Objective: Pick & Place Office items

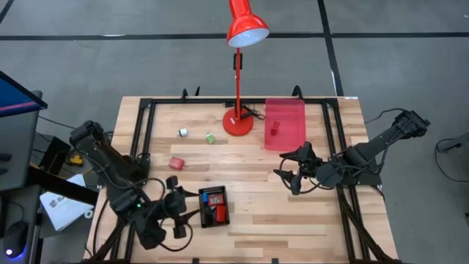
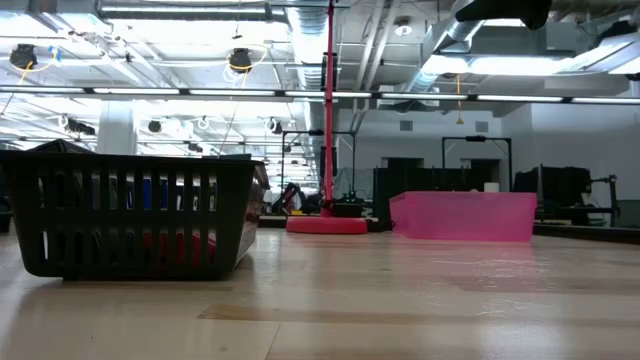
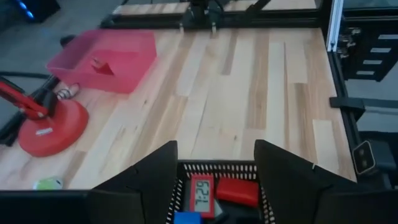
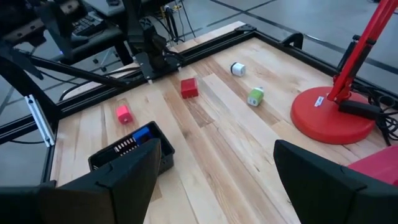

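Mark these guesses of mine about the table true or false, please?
1. The tall red desk lamp stands beside the translucent pink tray. True.
2. The black slatted basket is empty. False: it holds red and blue pieces.
3. A small green block lies loose on the wooden table. True.
4. The right gripper holds a red cube. False: its fingers are open and empty.
5. The left gripper is open beside the basket. True.
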